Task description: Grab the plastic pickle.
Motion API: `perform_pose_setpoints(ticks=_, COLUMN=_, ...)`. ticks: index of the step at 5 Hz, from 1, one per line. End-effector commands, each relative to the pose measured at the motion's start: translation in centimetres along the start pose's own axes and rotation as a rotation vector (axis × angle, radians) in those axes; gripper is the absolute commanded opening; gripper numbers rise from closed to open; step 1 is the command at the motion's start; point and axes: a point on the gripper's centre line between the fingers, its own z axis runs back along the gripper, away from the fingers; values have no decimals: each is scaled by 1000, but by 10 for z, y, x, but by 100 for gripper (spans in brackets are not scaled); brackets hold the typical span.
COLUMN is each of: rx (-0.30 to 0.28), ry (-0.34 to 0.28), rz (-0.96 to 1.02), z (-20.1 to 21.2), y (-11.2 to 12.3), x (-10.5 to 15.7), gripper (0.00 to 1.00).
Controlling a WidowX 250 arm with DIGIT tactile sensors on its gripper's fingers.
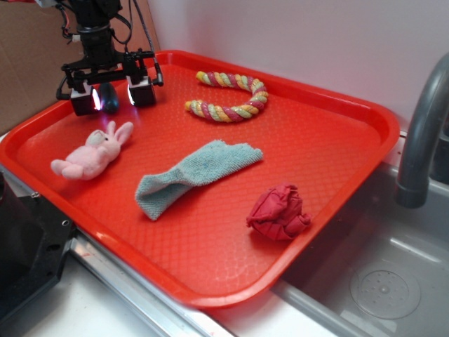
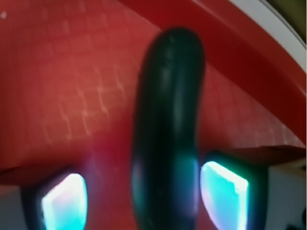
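Plastic pickle (image 2: 168,139) fills the wrist view between spread fingers (image 2: 223,191), ungripped; tray (image 1: 295,175) shows whole from outside

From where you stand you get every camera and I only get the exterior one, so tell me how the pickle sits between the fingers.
Observer: On the wrist view the plastic pickle lies lengthwise between the gripper fingers. The right finger pad looks against it; the left pad shows a gap.
Operator: Tell me if the jaws have closed on it.
Observer: Not yet. Red tray floor shows between the left pad and the pickle.
Operator: Say how close the pickle is to the tray rim.
Observer: Its far end lies close to the raised rim; I cannot tell whether they touch.
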Motion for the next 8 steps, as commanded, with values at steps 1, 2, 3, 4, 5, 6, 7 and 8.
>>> perform_pose_setpoints(ticks=1, rx=32, ry=19, rz=13, z=-8, y=13, x=-11, gripper=0)
perform_pose_setpoints(ticks=2, rx=35, ry=18, rz=13, z=-9, y=15, x=-12, gripper=0)
perform_pose_setpoints(ticks=3, rx=35, ry=18, rz=12, z=-9, y=15, x=-13, gripper=0)
perform_pose_setpoints(ticks=4, rx=35, ry=15, rz=5, z=-8, y=16, x=-16, gripper=0)
perform_pose_setpoints(ticks=5, rx=34, ry=14, rz=-6, z=-7, y=16, x=-21, gripper=0)
perform_pose_setpoints(ticks=6, rx=19, ry=47, rz=-151, z=13, y=20, x=-34, gripper=0)
perform_pose_setpoints(ticks=7, rx=-110, ry=-77, rz=-390, z=58, y=24, x=-70, gripper=0)
perform_pose_setpoints(ticks=8, rx=-197, ry=-219, rz=-622, z=102, y=34, x=-101, gripper=0)
